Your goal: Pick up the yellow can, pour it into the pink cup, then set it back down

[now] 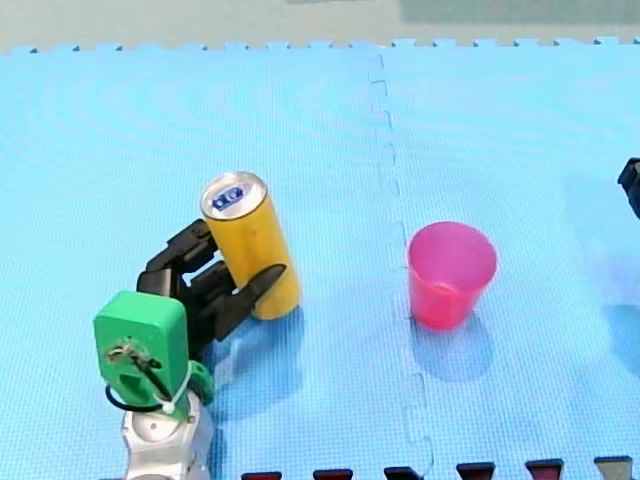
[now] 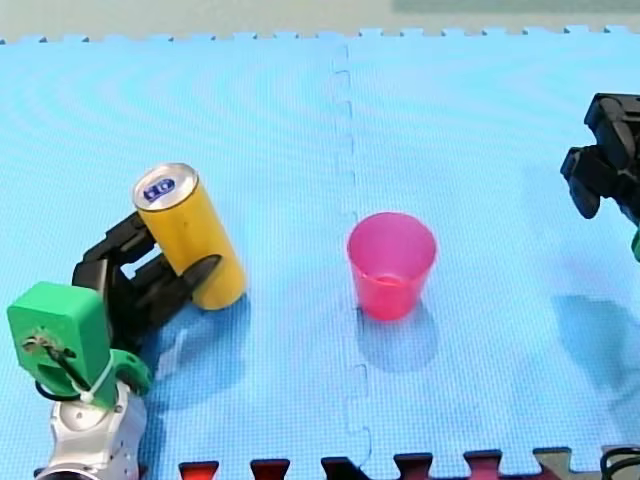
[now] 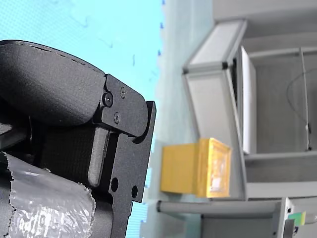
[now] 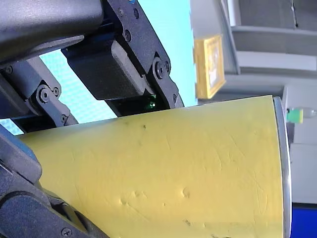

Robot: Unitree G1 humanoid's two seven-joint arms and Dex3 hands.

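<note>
1 tilted yellow can [image 1: 255, 250], left hand [image 1: 205, 280] clasped around its lower half, right hand [image 2: 605, 150] far right

Open mat [image 1: 345, 170] btwn yellow can [image 1: 252, 252] in left hand [image 1: 205, 282] & pink cup [image 1: 450, 275]; right hand [image 2: 606, 150] at far edge.

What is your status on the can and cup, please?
Left hand shut on yellow can, can tilted. Right hand at far right, apart from pink cup. Cup upright, nothing between it and can.
</note>
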